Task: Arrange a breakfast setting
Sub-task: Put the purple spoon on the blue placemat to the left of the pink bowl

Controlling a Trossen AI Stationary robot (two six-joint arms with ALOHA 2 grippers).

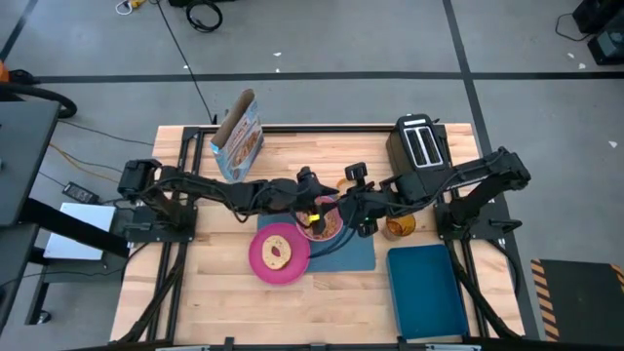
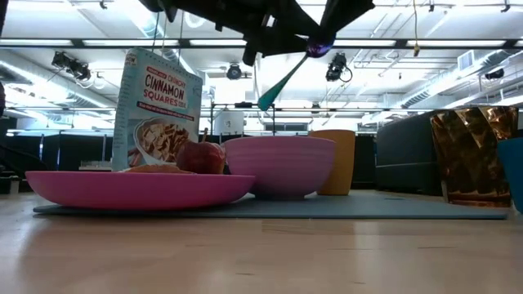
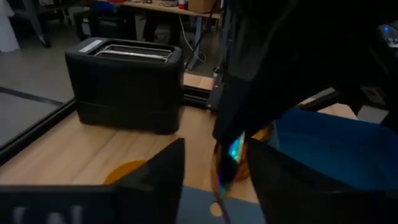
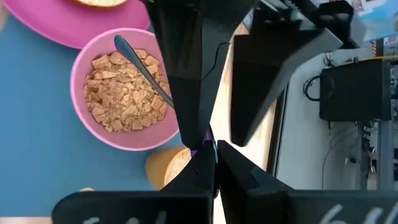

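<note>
Over the middle of the desk (image 1: 214, 292), both arms are meeting above the pink bowl (image 1: 322, 222). The right gripper (image 4: 210, 155) is hanging directly over the bowl with its jaws clenched on the scoop end of the blue-purple spoon (image 4: 142, 67), whose handle is reaching down toward the cereal; the low view shows the spoon (image 2: 286, 77) tilted in the air above the bowl's rim, not yet resting inside. The left gripper (image 1: 310, 185) is hovering just beside it, and its jaws are partly open, though whether they are closing I cannot tell.

Most of the setting appears to be laid out. The blue mat (image 1: 356, 255) is lying near the desk's centre, carrying the pink plate (image 1: 263, 261) with the bagel (image 1: 278, 253) on it, and the bowl, filled with cereal, is touching the plate's edge. The red apple (image 2: 201, 157) is sitting by the plate, and the amber cup (image 1: 398, 227) is standing just off the mat's right side. The cereal box (image 1: 237, 136) is standing at the back, the toaster (image 1: 419, 146) beyond the cup.

By my judgement, setting the spoon down is the main step left.
</note>
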